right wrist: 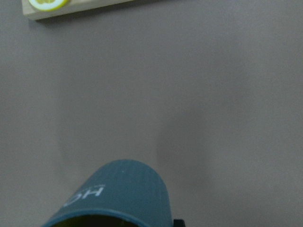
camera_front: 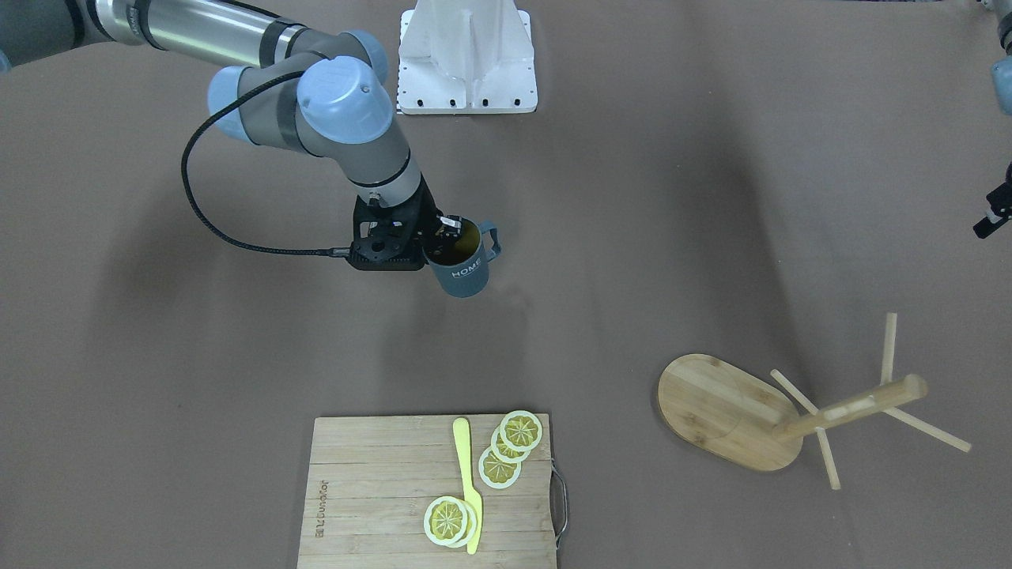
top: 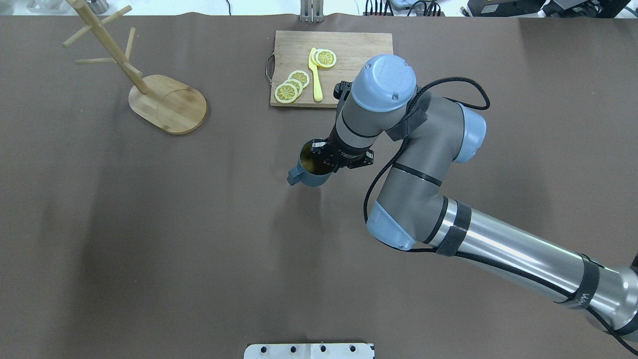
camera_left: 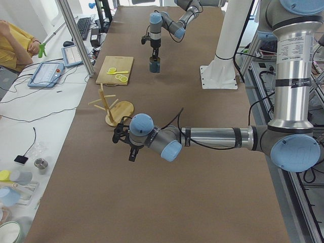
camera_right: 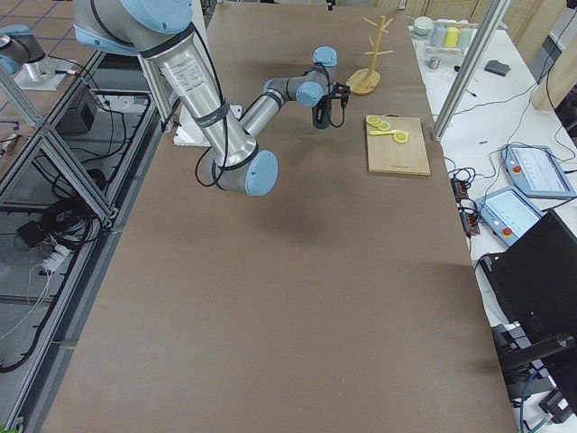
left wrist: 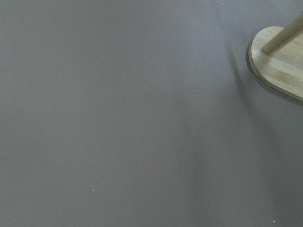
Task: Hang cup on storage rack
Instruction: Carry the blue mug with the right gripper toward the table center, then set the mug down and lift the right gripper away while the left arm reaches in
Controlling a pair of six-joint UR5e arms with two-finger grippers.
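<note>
Across brown table (top: 149, 224), storage rack (top: 167, 102), cutting board (top: 349, 45), desks (camera_left: 20, 131) beside

The cup (camera_front: 462, 273) has a matt slate-blue, smooth outside and a yellowish inside; the storage rack (camera_front: 723, 411) is smooth light wood with visible grain. The cutting board (camera_front: 379, 490) is slatted wood with a thin metal handle (camera_front: 563, 494), lying on a table (camera_front: 711, 197) covered in a matt brown sheet. The right arm (top: 518, 257) joins a shiny metal tube to smooth grey and pale-blue shells
</note>
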